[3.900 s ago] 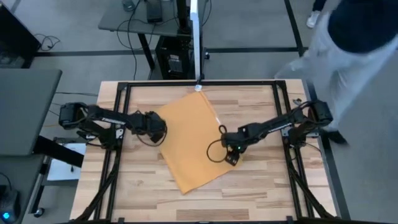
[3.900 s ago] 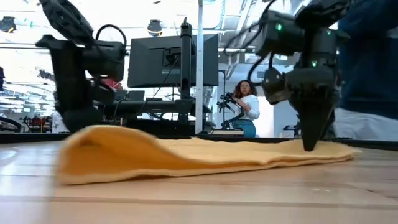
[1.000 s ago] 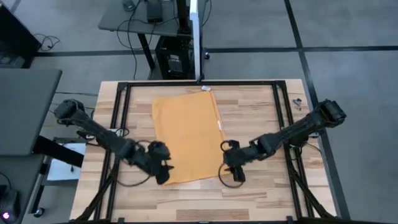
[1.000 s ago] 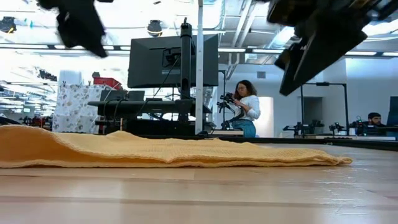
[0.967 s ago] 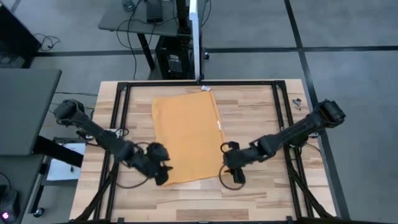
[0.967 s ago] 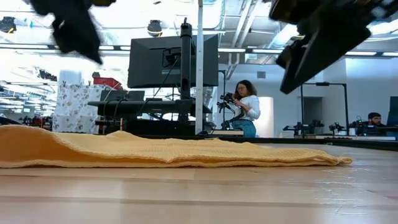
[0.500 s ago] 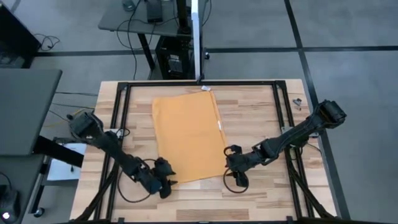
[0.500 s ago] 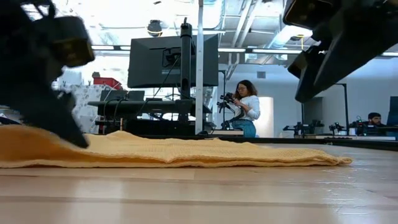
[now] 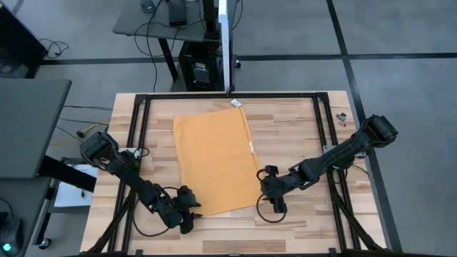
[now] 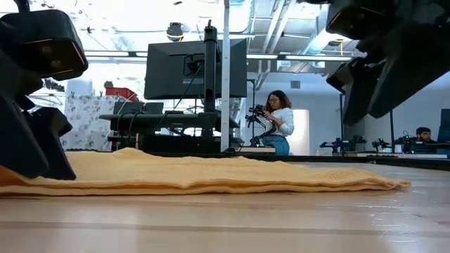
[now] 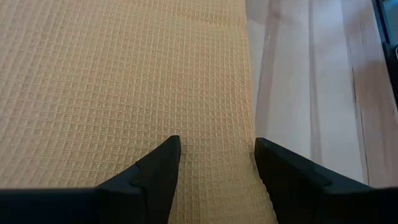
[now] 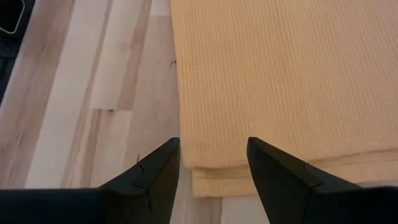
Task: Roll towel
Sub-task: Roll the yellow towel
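The mustard-orange towel (image 9: 216, 160) lies flat and folded in the middle of the table, with a small white tag (image 9: 251, 147) at its right edge. It also shows in the low view (image 10: 211, 176). My left gripper (image 9: 188, 212) is open and low at the towel's near left corner, its fingers standing over the cloth (image 11: 216, 142). My right gripper (image 9: 269, 191) is open and raised above the towel's near right corner (image 12: 205, 174), where stacked layers show. My left gripper comes down at the towel's near left corner (image 11: 214, 186) with its fingers apart. I cannot tell whether its fingertips (image 10: 42, 165) touch the cloth.
Black frame rails (image 9: 136, 143) (image 9: 332, 146) run along both sides of the wooden table. A small white piece (image 9: 235, 103) lies at the far edge and small bits (image 9: 341, 118) at the far right. A monitor stand (image 10: 207, 91) and a person (image 10: 278, 130) show beyond the table.
My left gripper has moved toward the table's near edge and come down to the towel's near left corner. The hump at the towel's left end has flattened in the low view. My right gripper has shifted slightly toward the near edge, rising from the cloth.
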